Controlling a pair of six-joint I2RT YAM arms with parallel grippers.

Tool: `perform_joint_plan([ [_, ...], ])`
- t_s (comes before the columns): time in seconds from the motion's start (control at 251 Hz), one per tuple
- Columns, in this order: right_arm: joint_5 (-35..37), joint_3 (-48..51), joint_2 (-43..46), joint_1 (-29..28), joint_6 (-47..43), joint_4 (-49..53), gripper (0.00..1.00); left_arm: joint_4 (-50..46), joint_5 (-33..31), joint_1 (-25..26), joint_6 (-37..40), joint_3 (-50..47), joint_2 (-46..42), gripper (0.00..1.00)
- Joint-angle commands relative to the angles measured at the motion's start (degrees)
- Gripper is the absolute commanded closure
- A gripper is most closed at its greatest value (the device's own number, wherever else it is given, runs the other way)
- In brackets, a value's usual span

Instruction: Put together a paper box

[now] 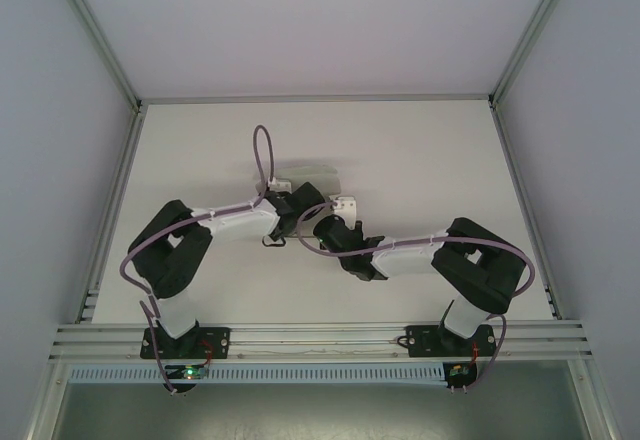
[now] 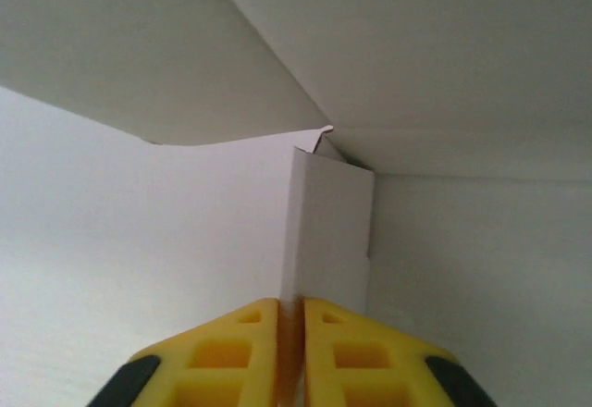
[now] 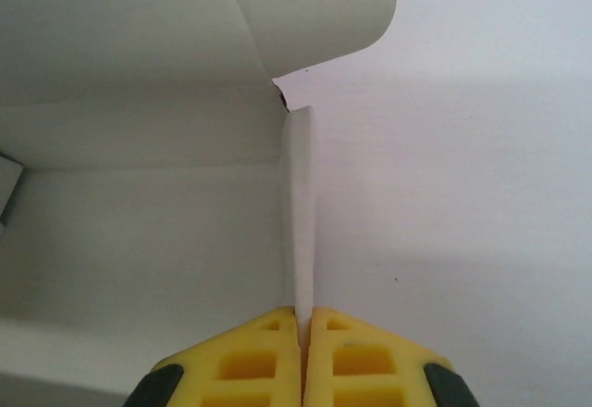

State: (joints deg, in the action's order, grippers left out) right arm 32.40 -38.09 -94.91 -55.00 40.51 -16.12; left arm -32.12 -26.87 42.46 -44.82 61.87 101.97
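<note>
Paper box (image 2: pixel 329 231): white card, part-folded, resting between both grippers near the middle of the table (image 1: pixel 420 150). It is hard to pick out from above, white on white.

Left gripper (image 2: pixel 289 307): jaws slightly open at the near edge of an upright panel. That panel runs straight ahead from the fingertips to a vertical crease. Bare table spreads off to the left, and a wall slopes overhead.

Right gripper (image 3: pixel 302 314): jaws pinched tight on a thin flap seen edge-on. The flap's long axis points dead ahead from the fingers. Box walls lie to its left, a rounded tab hangs above, and bare table shows to its right.

Key relation: the box sits ahead of both grippers, neither arm nearer. From above, the left arm reaches in from the left and the right arm from the right and nearer side, wrists close together. The long axis of the whole box cannot be told from here.

Judgement: a mid-fold step. Any fold would swing one panel about its crease against the right grip. Thin card could buckle or tear at the notch by the tab.

Surface: flat matte white table. Frame rails (image 1: pixel 115 210) and side walls are well apart from the box, so there is room to move on all sides.
</note>
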Motion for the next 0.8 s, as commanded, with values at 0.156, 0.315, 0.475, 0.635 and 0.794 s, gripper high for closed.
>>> perform_joint_plan([
  [0.156,0.2,1.92,0.57,-0.21,-0.26,3.38,1.0,-2.25,11.64,-1.19,-1.32,-2.37,1.91,0.83],
  [0.315,0.29,1.78,0.51,-0.2,-0.35,3.63,1.0,-4.63,10.41,-1.33,-1.83,-1.84,1.55,0.74],
  [0.475,0.29,1.55,0.27,-0.24,-0.35,3.6,1.0,-3.1,9.48,-1.99,-2.72,-4.17,-0.11,0.8],
  [0.635,0.54,1.38,-0.26,-0.21,-0.26,3.95,1.0,-4.52,7.0,-2.05,-2.41,-2.93,1.63,0.85],
  [0.794,2.35,2.23,1.28,-0.24,0.27,4.9,1.0,-10.75,-1.93,-2.23,-4.56,-1.45,3.47,0.99],
])
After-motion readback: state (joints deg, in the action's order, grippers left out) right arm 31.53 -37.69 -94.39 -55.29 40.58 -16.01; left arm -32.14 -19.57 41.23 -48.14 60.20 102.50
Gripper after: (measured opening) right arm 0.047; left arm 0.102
